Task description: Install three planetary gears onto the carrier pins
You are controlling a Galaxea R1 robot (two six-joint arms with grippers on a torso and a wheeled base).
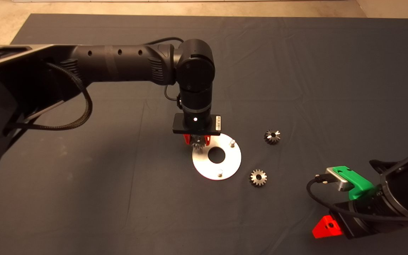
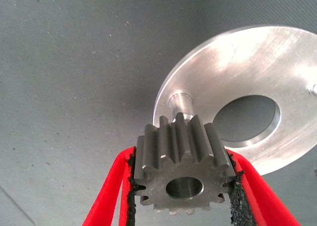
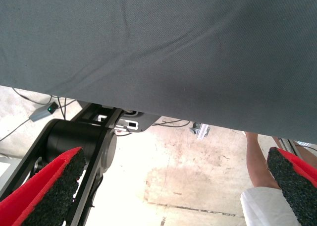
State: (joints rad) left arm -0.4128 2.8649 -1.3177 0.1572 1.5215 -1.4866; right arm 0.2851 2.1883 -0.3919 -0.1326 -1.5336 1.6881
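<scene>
Left tool [image 2: 184,196] grips a planetary gear [image 2: 183,166] above the white disc's [image 1: 234,163] carrier pin [image 2: 179,103]; right tool [image 3: 163,186], parked well right of the disc, gapes wide.

The gear [image 2: 181,169] held in the left gripper [image 2: 183,186] is showing dull grey machined metal, its teeth smooth. The disc [image 2: 237,72] is gleaming as brushed, bright metal with fine scratches. The finger pads [image 2: 238,201] are looking rough, black and crumbly. The mat [image 1: 83,194] is lying as matt, woven dark cloth.
</scene>
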